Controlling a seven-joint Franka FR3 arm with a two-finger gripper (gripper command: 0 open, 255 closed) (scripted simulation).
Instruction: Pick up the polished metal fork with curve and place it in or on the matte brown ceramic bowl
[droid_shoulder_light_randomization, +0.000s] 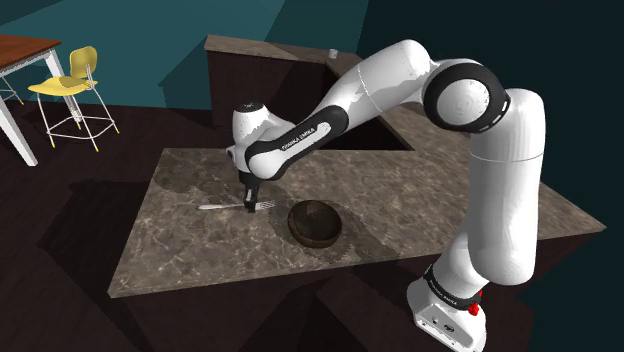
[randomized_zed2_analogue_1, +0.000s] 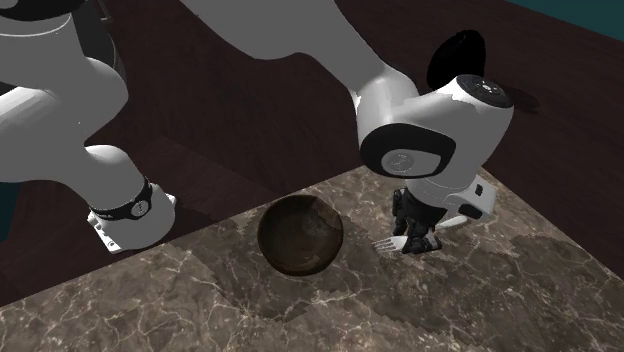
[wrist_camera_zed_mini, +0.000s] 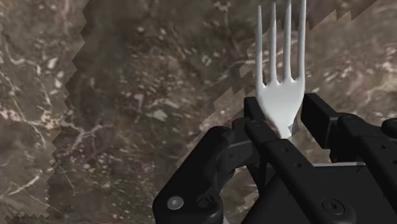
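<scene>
The gripper (wrist_camera_zed_mini: 284, 118) is still open around the fork (wrist_camera_zed_mini: 280, 76). Its two black fingers stand either side of the neck just below the tines, and the fork is low on the tabletop (droid_shoulder_light_randomization: 180, 240), not clearly lifted yet. Because the hold will be near one end, I think the long handle can sink and turn between the fingers when the arm rises. The smooth pale metal may also slide out. The brown bowl (droid_shoulder_light_randomization: 315, 223) stands near, on the side where the tines point. A tilted fork could hit its rim and push it, or fall beside it. The tabletop is dark brown stone, like marble, with pale veins. Beyond it there is a dark wooden floor, a second counter (droid_shoulder_light_randomization: 260, 50), a yellow chair (droid_shoulder_light_randomization: 68, 88) at a wooden table (droid_shoulder_light_randomization: 25, 48), and teal walls.
</scene>
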